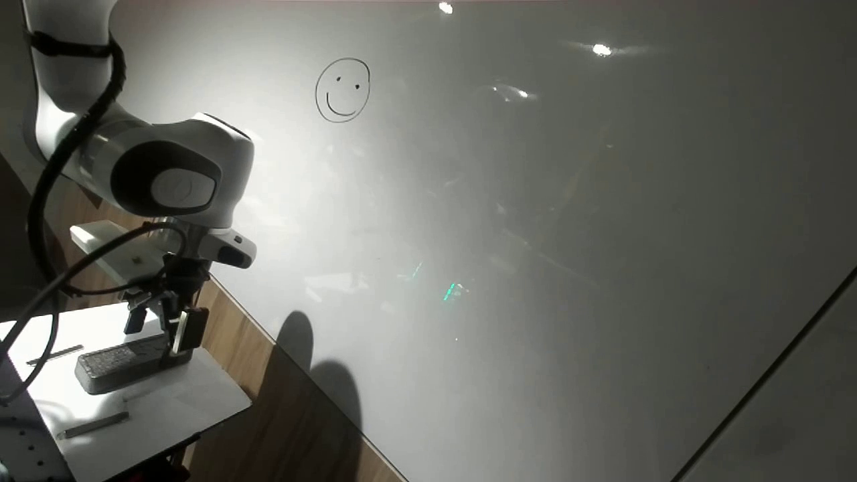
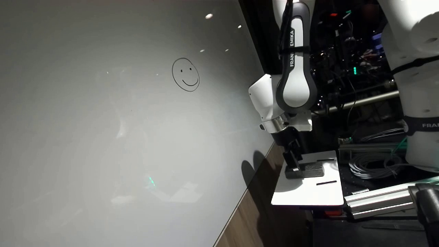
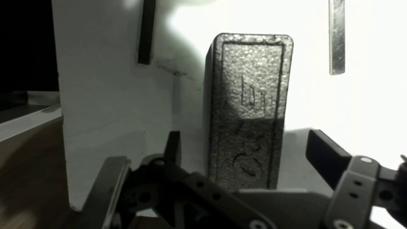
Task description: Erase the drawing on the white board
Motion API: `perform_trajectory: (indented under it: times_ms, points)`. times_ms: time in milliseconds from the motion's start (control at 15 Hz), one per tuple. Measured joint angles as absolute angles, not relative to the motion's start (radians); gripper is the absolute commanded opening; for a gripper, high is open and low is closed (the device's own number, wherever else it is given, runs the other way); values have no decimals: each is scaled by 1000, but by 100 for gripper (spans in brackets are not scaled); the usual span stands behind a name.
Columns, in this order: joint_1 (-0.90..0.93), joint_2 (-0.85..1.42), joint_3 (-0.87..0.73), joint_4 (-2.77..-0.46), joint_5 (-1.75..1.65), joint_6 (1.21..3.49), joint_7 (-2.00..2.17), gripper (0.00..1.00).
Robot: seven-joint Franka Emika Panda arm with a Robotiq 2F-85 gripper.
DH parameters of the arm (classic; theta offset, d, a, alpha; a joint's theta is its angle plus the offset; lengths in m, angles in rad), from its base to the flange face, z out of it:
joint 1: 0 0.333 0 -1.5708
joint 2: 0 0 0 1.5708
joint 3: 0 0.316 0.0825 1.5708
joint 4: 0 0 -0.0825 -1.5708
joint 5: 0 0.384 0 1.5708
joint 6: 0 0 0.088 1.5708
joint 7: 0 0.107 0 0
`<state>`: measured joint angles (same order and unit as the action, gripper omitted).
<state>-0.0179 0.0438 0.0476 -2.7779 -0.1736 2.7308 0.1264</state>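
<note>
The white board (image 1: 535, 348) filled most of both exterior views, glossy and unevenly lit. A wood-grained panel (image 1: 301, 415) ran along beneath its slanting lower edge. The white arm (image 1: 181, 187), with a black cable (image 1: 55, 164) looping along it, reached down beside the board, its lower end over a small white table (image 1: 181, 402). Two rounded shadows (image 1: 338, 381) fell across the panel and the board's lower edge in both exterior views.

The jaws stood wide apart with nothing gripped, pointing down at the table. In the wrist view they straddled one end of a grey block (image 3: 249, 127), table surface showing between it and each of them; whether they had reached down to its level could not be told. The block lay flat on the table, its rough top framed by a groove and marked with curved lines, the far half lit and the near half in shadow.

The drawing (image 1: 342, 90), a smiley face in a thin dark line, sat high on the white board, well apart from the jaws. Two slim strips (image 3: 148, 31) lay on the table, one to either side of the block in the wrist view. The face had a curved mouth (image 1: 341, 114) and, smallest of all, two dot eyes (image 1: 357, 86).
</note>
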Motion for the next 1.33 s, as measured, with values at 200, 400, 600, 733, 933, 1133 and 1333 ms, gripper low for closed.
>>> perform_trajectory:
  times_ms: [200, 400, 600, 733, 933, 1133, 1333]
  points:
    - [-18, 49, 42, -2778, -174, 2731, 122, 71]
    - [-13, 54, 42, -2778, -174, 2731, 121, 53]
    - [-2, 59, 42, -2778, -175, 2731, 121, 31]
    - [6, 59, 42, -2778, -179, 2731, 122, 30]
    - [18, 59, 42, -2777, -218, 2731, 133, 30]
    - [35, 54, 42, -2772, -239, 2731, 142, 30]
    - [50, 20, 47, -2762, -240, 2727, 142, 30]
